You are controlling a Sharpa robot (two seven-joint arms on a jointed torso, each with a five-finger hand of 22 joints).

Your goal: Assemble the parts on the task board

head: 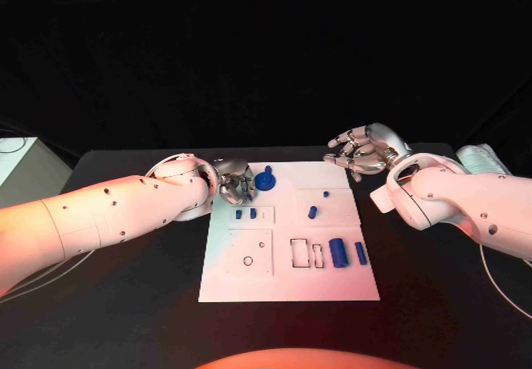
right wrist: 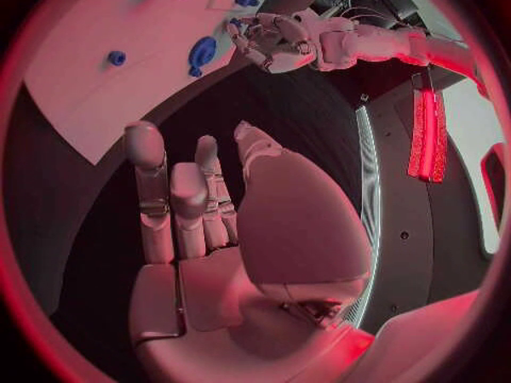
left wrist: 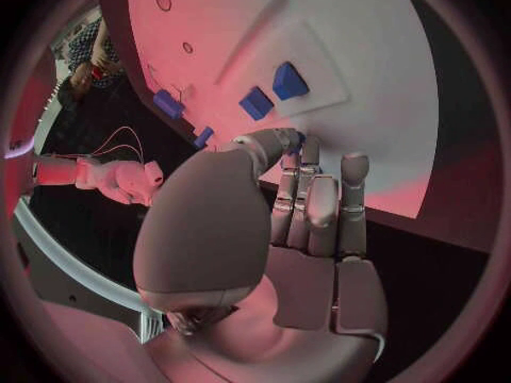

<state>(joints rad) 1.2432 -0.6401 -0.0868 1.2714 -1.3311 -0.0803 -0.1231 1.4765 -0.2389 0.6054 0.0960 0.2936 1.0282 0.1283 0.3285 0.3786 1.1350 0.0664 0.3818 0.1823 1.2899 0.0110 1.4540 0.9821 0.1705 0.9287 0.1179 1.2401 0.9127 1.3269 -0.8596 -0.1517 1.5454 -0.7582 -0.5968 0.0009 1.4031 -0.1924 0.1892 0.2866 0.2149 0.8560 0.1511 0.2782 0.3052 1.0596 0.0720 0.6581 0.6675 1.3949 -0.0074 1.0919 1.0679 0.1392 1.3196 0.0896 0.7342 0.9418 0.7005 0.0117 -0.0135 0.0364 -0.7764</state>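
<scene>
The task board [head: 288, 284] looks like a flat white plate of plastic or painted sheet, with a smooth and matt face. The parts [head: 338, 252] on it are blue and look like smooth plastic, with a slight shine. The table [head: 133, 307] has a black matt surface that gives almost no reflection. The left hand [head: 233, 183] and the right hand [head: 360, 150] look like silver metal with a satin finish; in the wrist views the palms and fingers are smooth and softly glossy. The arms [head: 100, 219] have white shells, smooth and hard like moulded plastic, a little glossy.
</scene>
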